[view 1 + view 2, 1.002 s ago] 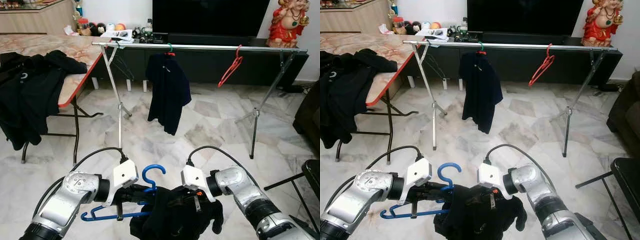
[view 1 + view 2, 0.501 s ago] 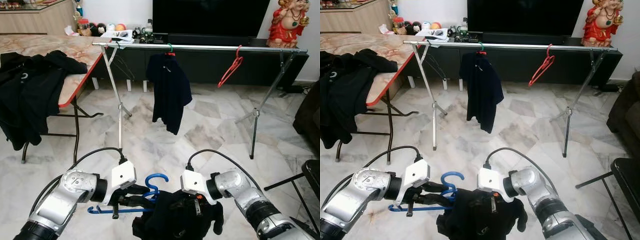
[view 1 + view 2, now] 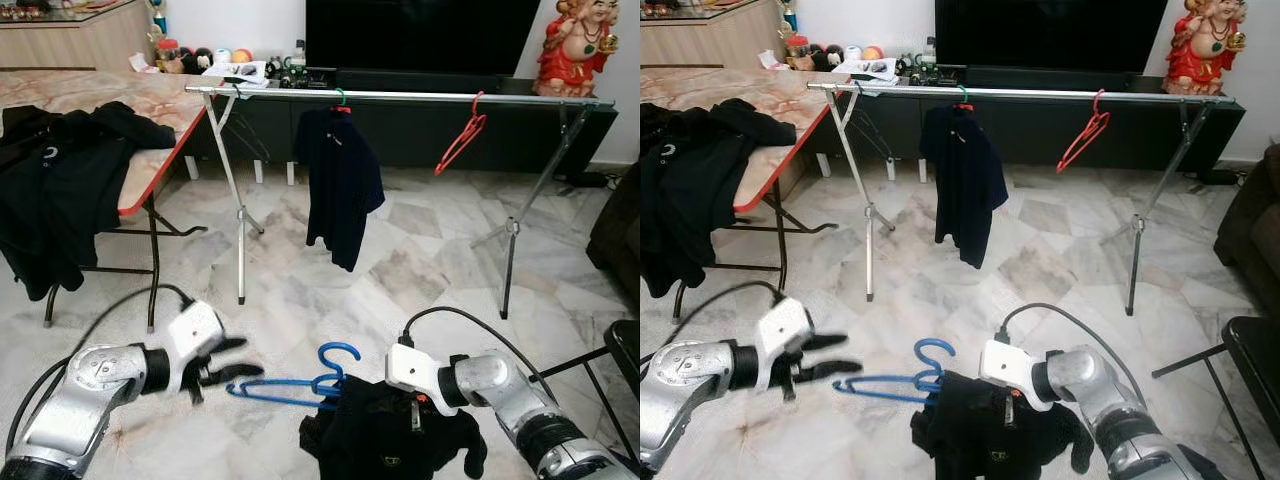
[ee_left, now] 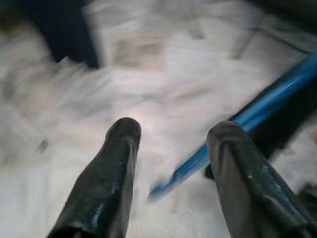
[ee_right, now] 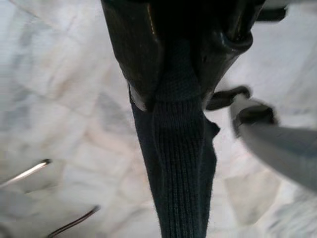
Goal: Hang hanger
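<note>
Garment on hanger, not hung yet.
Right claw (image 3: pixel 418 412) clamps black knit garment (image 3: pixel 390 440) on blue plastic hanger (image 3: pixel 295 380); left claw (image 3: pixel 228 360) spread beside it; silver rail (image 3: pixel 400 95) well ahead.

The right hand (image 5: pixel 181 84) pinches ribbed dark cloth (image 5: pixel 181 163) above marble floor (image 5: pixel 59 124).

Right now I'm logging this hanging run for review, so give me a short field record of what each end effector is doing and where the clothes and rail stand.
left end effector: open, fingers apart, beside the tip of the blue plastic hanger, not gripping it
right end effector: shut on the black knitted garment
blue plastic hanger: tilted, its far end in the garment
silver metal clothes rail: ahead across the marble floor
on rail: dark navy shirt, empty red hanger
</note>
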Tool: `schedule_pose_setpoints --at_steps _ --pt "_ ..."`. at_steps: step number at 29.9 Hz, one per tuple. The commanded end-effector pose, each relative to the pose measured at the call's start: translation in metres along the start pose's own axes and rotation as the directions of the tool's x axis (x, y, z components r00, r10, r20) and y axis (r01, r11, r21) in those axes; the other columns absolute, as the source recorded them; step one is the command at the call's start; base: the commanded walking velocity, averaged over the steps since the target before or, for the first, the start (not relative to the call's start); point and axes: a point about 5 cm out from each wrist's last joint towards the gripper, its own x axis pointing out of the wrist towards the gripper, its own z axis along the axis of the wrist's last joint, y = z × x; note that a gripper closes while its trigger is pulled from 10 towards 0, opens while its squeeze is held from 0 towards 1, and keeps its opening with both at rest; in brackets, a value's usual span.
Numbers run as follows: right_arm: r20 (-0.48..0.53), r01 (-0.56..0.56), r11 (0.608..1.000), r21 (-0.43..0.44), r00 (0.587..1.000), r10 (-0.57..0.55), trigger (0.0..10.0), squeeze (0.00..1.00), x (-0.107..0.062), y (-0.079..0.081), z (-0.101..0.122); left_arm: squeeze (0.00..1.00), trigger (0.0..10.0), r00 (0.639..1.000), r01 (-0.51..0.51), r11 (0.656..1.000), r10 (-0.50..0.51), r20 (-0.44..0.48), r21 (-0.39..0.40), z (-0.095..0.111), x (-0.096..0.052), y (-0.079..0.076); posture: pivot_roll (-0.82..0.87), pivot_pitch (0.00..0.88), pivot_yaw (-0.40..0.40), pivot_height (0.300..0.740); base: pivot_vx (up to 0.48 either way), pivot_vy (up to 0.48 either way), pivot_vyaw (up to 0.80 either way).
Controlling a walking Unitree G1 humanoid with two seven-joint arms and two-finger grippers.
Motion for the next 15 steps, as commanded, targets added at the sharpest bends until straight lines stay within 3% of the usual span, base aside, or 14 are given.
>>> schedule_pose_setpoints --at_steps 1,5,6,8,15 --pt "0.067 0.082 0.996 -0.048 0.995 -0.078 0.0 0.0 -0.013 -0.018 0.018 0.0 10.0 0.988 -0.148 0.987 0.145 -0.056 -0.058 -0.022 -0.006 0.009 0.1 0.029 0.005 0.74 0.0 0.0 0.0" --pt "0.082 0.108 0.992 -0.064 0.991 -0.103 0.0 0.0 -0.017 -0.022 0.023 0.0 10.0 0.975 -0.214 0.973 0.208 -0.078 -0.086 -0.034 -0.006 0.009 0.1 0.032 0.0 0.74 0.0 0.0 0.0" --pt "0.108 0.128 0.986 -0.102 0.987 -0.117 0.0 0.0 -0.022 -0.026 0.031 0.0 10.0 0.949 -0.312 0.937 0.3 -0.096 -0.155 -0.047 -0.005 0.008 0.09 0.034 -0.001 0.74 0.0 0.0 0.0" --pt "0.146 0.129 0.982 -0.137 0.983 -0.109 0.0 0.0 -0.027 -0.028 0.041 0.0 10.0 0.931 -0.363 0.899 0.338 -0.14 -0.244 -0.062 -0.002 0.004 0.09 0.035 -0.002 0.74 0.0 0.0 0.0" --pt "0.227 0.085 0.964 -0.252 0.973 -0.027 0.0 0.0 -0.036 -0.024 0.072 0.0 10.0 0.983 -0.166 0.966 0.146 -0.112 -0.2 -0.065 0.028 -0.034 0.08 0.041 -0.003 0.74 0.0 0.0 0.0"
